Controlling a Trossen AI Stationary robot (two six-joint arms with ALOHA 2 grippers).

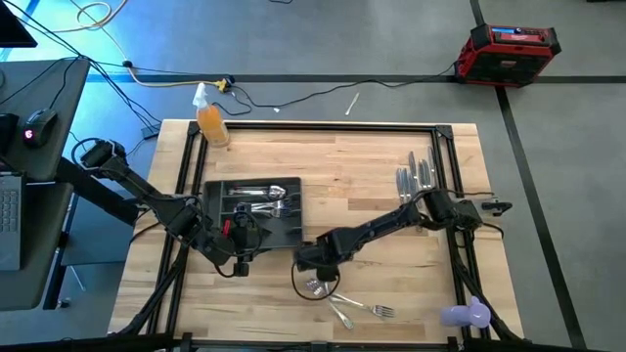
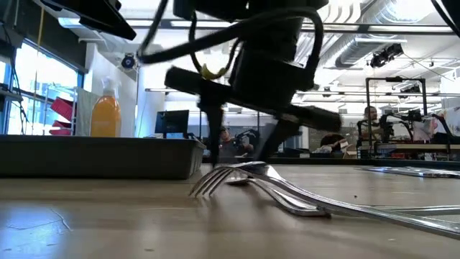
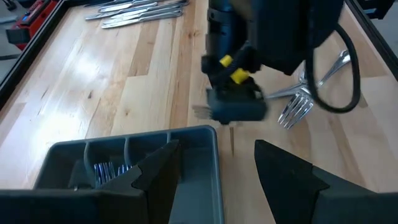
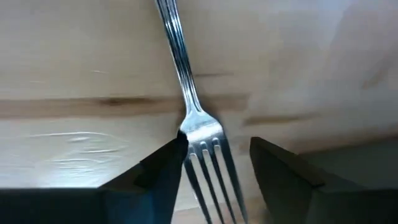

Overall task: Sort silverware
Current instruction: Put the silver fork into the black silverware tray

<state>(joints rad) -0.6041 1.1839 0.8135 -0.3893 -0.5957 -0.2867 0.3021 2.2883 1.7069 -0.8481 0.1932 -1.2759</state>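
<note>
Pick step: right gripper low near desk's front edge, fingers open astride fork. Next: close, lift, carry to tray. Left gripper open beside tray.

A robotics lab or workshop: exposed ceiling ducts, monitors and people at benches behind the tabletop, cables on grey floor, a red equipment case.
</note>
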